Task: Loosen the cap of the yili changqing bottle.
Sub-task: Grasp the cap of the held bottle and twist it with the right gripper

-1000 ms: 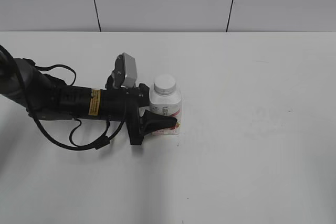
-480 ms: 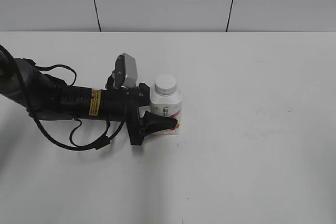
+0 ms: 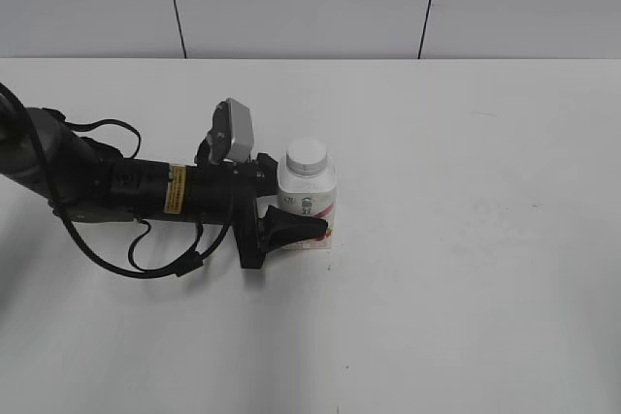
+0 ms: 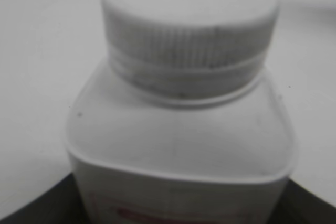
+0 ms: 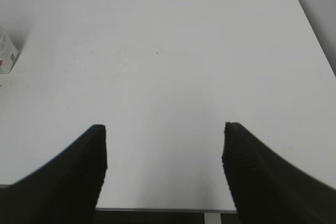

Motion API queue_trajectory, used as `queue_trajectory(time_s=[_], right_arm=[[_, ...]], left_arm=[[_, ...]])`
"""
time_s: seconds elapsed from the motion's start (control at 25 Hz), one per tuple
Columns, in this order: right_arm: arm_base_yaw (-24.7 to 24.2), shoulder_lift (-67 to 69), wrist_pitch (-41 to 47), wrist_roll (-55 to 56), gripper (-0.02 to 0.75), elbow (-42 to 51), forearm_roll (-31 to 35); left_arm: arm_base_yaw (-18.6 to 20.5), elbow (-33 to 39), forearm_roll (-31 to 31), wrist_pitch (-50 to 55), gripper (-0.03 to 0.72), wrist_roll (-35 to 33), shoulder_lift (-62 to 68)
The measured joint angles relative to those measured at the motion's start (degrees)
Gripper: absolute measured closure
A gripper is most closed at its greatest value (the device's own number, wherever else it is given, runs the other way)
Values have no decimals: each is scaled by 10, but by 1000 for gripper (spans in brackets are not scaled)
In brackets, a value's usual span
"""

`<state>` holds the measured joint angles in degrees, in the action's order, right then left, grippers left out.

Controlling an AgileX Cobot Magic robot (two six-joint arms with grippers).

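Bottle [image 3: 307,200] count one, upright on my table [image 3: 466,239], one cap [image 3: 306,153] on it, left gripper [image 3: 296,220] pinching its body, right gripper [image 5: 164,150] spread, well apart.

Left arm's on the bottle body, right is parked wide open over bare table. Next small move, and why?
Probably bring the right end effector over toward the cap. The left end effector appears closed around the lower body of the yili changqing bottle, steadying it upright, while the ribbed cap sits untouched. The right one, open, has only the bottle's edge at its far left.
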<state>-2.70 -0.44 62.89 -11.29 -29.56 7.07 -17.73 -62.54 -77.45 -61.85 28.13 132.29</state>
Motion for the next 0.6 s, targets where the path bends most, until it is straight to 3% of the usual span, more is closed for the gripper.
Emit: queue_trajectory(time_s=[0.6], right_arm=[[0,0,0,0,192,0,0]], left_arm=[[0,0,0,0,256,0,0]])
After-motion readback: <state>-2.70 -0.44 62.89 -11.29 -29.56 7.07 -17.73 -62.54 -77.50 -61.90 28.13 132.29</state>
